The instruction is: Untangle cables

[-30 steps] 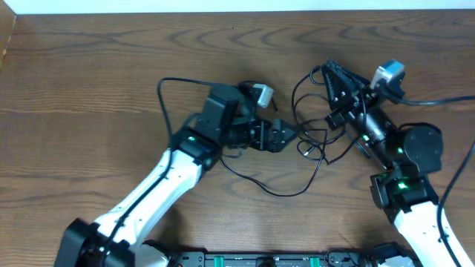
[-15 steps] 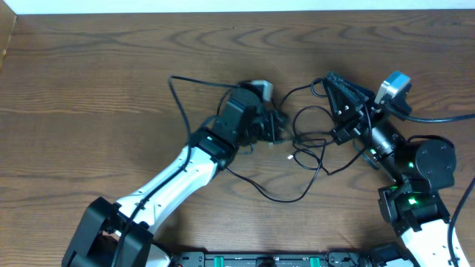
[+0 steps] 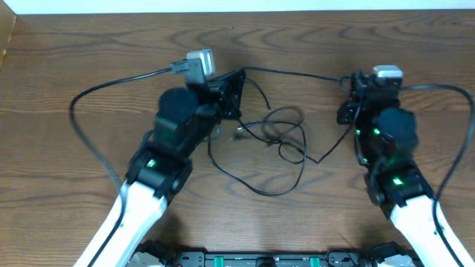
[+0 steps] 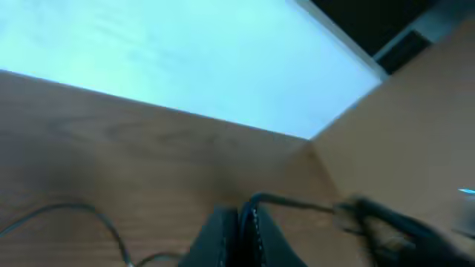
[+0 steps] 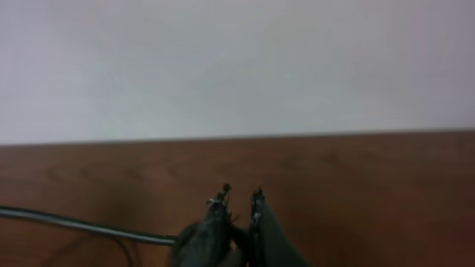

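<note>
A loose tangle of thin black cables (image 3: 286,133) lies on the wooden table between my two arms, with one loop trailing toward the front (image 3: 260,189). One black cable (image 3: 297,74) runs nearly straight from my left gripper (image 3: 236,93) to my right gripper (image 3: 349,93). In the left wrist view the left gripper (image 4: 239,211) is shut, and that cable (image 4: 297,204) leaves its tip to the right. In the right wrist view the right gripper (image 5: 239,196) is nearly closed, its tips a sliver apart, with a cable (image 5: 89,228) entering from the left low between the fingers.
The thick camera cord of the left arm (image 3: 89,96) arcs over the table's left half. The right arm's cord (image 3: 445,89) loops at the right edge. A pale wall (image 3: 237,6) borders the table's far edge.
The left gripper has closed on a cable and drawn back to the left. The right gripper has shifted slightly toward the far edge. The cable between them is now stretched and the tangle looser.
</note>
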Robot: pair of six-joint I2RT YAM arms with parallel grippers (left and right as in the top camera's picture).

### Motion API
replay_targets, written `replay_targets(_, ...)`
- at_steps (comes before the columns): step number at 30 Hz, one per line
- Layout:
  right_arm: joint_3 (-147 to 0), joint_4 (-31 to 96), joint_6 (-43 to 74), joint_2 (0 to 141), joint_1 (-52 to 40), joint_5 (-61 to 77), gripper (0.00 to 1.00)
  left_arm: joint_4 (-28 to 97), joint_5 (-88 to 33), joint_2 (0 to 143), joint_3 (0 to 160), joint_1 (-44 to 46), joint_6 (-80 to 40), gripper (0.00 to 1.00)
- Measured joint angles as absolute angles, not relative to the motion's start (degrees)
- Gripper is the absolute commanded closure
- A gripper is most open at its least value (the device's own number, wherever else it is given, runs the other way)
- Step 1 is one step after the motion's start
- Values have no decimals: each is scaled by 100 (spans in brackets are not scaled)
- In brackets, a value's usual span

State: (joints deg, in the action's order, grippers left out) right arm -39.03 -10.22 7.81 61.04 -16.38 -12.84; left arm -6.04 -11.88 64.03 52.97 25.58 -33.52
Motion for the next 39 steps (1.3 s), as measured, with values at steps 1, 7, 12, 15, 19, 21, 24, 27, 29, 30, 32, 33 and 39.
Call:
replay_targets(1,-3916,-1022,770,6198,-1653,-1319,89,-541,-1210,6267,5297,2567,-3312,92)
replay_targets(7,-3992,-805,829,6956,-1640,-1634,57,198,-1133,5387,5295,2510,-2965,92)
replay_targets(12,-3986,-451,1103,7120,-1557,-1173,3,681,-899,5179,5295,2436,-2753,92)
replay_targets(15,-3986,-123,1212,7120,-1511,-257,1,709,-819,5319,5295,2410,-2718,92)
replay_targets(19,-3970,384,1286,7120,-1511,974,1,703,-716,5684,5295,2410,-2862,92)
replay_targets(21,-3966,731,1409,7120,-1511,1374,1,696,-609,5887,5295,2410,-3022,92)
replay_targets(24,-3962,1299,1822,7087,-1509,1520,1,698,-397,6169,5295,2410,-3332,92)
replay_targets(27,-3957,2080,2504,7008,-1476,1306,1,707,-137,6331,5295,2410,-3704,92)
replay_targets(29,-3951,2753,3146,6930,-1446,1129,1,698,119,6355,5295,2410,-4007,92)
replay_targets(30,-3962,2991,3328,6919,-1446,1092,1,696,215,6353,5295,2410,-4082,92)
replay_targets(32,-3964,3651,3677,6897,-1446,1059,1,668,447,6353,5295,2410,-4276,92)
replay_targets(33,-3959,3848,3758,6897,-1446,1070,1,663,530,6353,5295,2410,-4351,92)
replay_targets(39,-3957,4591,3865,6893,-1446,1426,1,663,1046,6353,5295,2410,-4821,92)
